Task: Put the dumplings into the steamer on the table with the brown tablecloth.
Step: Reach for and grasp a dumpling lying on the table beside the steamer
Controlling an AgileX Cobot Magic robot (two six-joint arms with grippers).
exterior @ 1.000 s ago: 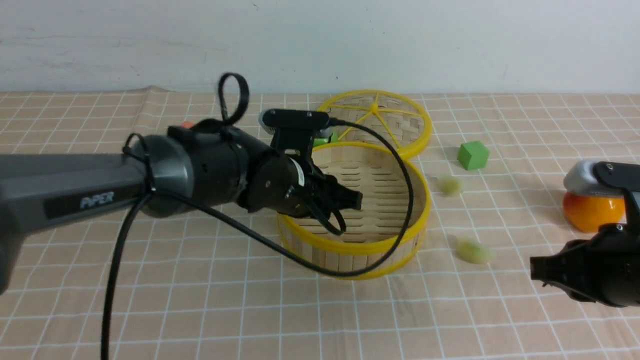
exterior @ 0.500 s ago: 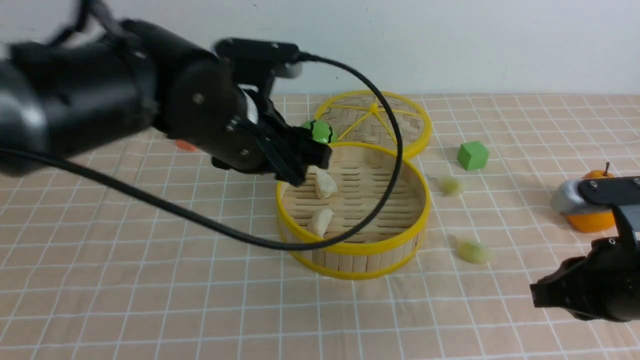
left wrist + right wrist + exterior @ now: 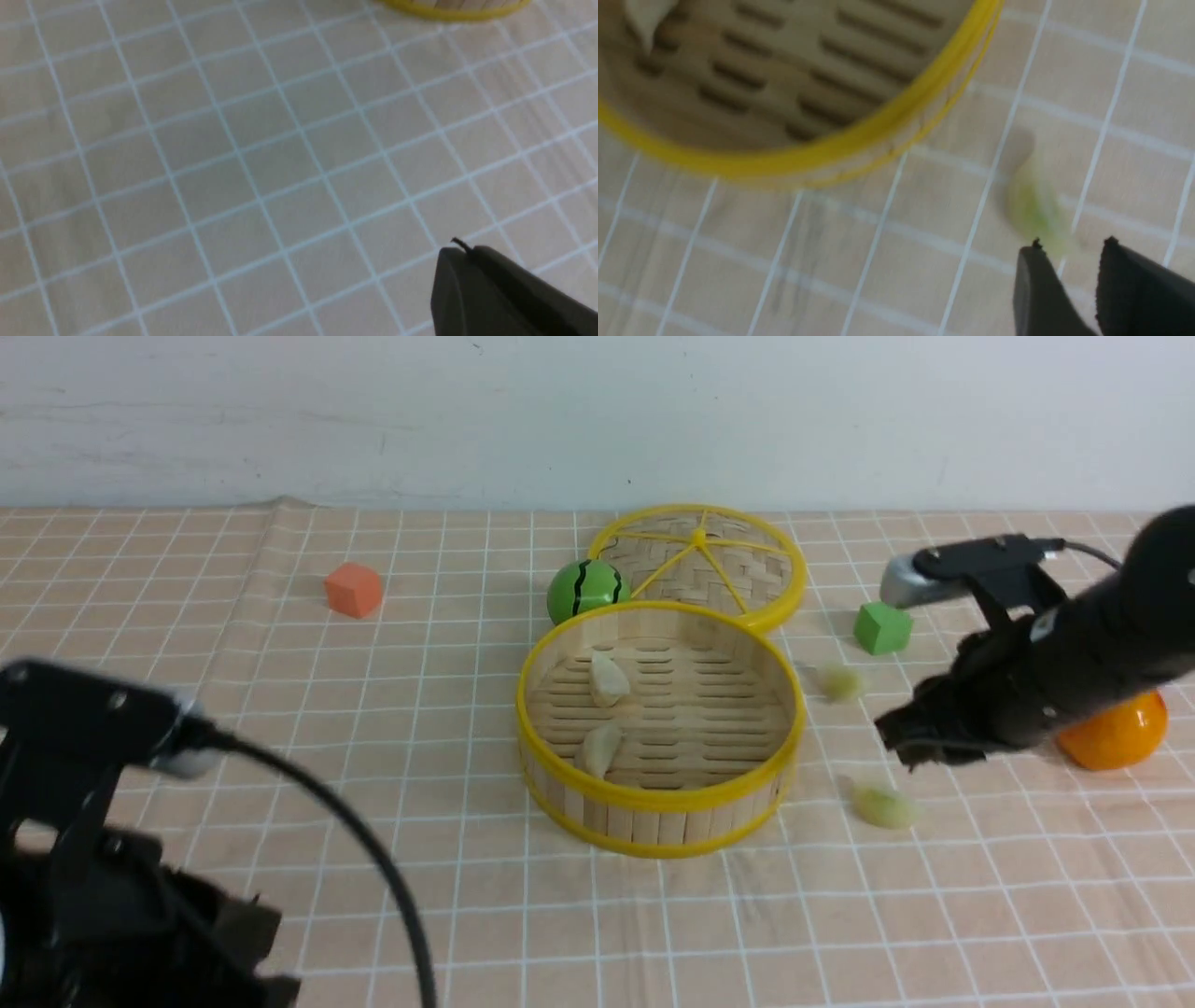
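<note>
The steamer (image 3: 653,798) stands mid-table on the brown tablecloth (image 3: 373,728). Two cream dumplings (image 3: 609,679) (image 3: 600,749) lie on its slatted floor. Two pale green dumplings rest on the cloth to its right, one farther back (image 3: 841,682) and one nearer (image 3: 883,805). My right gripper (image 3: 901,742) hovers between them with its jaws open. In the right wrist view a blurred green dumpling (image 3: 1034,205) sits just ahead of the right gripper (image 3: 1073,245), beside the steamer's rim (image 3: 859,140). My left gripper (image 3: 252,943) is raised at the near left, shut and empty (image 3: 460,249).
A flat woven lid (image 3: 738,569) leans behind the steamer, with a green striped ball (image 3: 584,590) next to it. An orange cube (image 3: 354,589) lies at the back left. A green cube (image 3: 882,627) and an orange fruit (image 3: 1116,733) lie on the right, close to my right arm.
My left arm pulled back from over the steamer to the near left and shut. My right arm swung in from the near right toward the green dumplings and opened its jaws.
</note>
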